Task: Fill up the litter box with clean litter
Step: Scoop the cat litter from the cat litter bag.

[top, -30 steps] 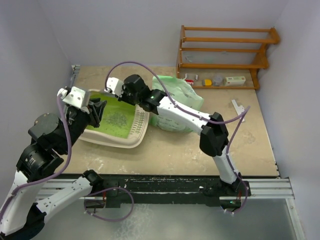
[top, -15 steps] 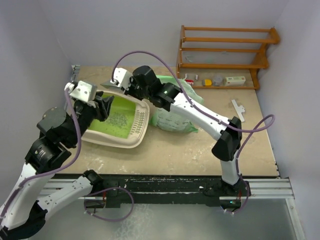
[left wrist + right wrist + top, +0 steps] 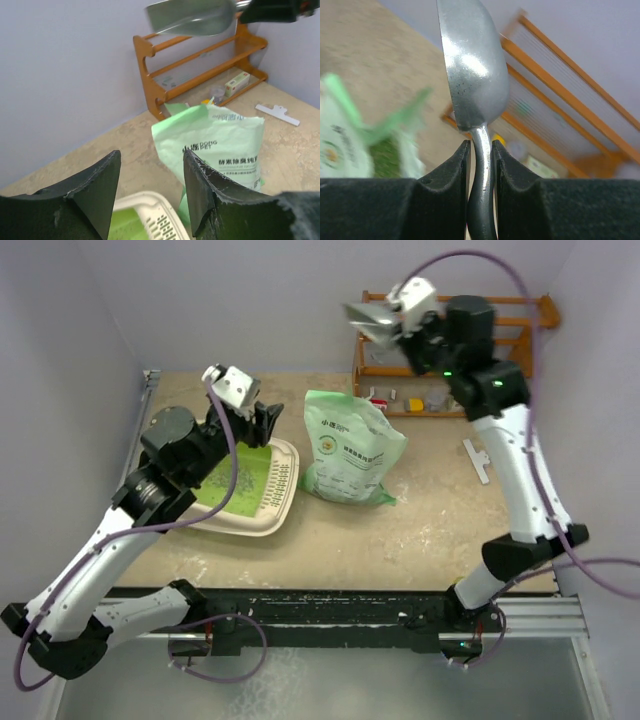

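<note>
Cream plastic litter box (image 3: 262, 525), green inside, is lying at the left of the beige desk (image 3: 420, 530), with pale litter granules (image 3: 235, 478) thinly covering its floor. The left gripper (image 3: 258, 421) is hovering above its grille end, jaws spread and empty. The right gripper (image 3: 481, 150) is clenching the handle of a shiny metal scoop (image 3: 368, 315), raised before the orange wooden rack (image 3: 520, 360). A light green printed bag (image 3: 350, 445) is standing just beside the box.

Litter box (image 3: 262, 523): cream tray, rounded corners, bright green inside, lying flat just left of green bag (image 3: 352, 448), slotted grille end nearest bag. Clean litter (image 3: 240, 478): thin pale scatter on green floor.
</note>
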`<control>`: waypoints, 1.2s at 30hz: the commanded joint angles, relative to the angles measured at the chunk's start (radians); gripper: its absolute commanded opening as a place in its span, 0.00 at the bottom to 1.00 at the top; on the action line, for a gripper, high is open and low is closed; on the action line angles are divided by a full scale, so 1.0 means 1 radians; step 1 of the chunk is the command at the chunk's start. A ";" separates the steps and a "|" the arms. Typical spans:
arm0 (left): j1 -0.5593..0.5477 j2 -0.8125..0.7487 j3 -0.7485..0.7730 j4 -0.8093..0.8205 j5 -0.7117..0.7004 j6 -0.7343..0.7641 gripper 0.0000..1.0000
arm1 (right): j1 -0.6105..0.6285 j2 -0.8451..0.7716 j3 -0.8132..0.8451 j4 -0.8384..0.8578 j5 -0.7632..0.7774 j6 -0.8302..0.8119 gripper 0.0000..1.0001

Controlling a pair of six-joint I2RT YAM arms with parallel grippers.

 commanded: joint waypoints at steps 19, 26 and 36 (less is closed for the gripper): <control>0.003 0.525 0.478 0.195 0.281 0.030 0.57 | -0.513 -0.234 0.036 -0.630 -0.858 -0.062 0.00; 0.003 0.521 0.412 0.156 0.252 0.137 0.69 | -0.520 -0.138 -0.006 -0.753 -0.790 -0.107 0.00; 0.004 0.517 0.351 0.095 0.396 0.191 0.74 | -0.520 -0.038 0.039 -0.766 -0.761 -0.100 0.00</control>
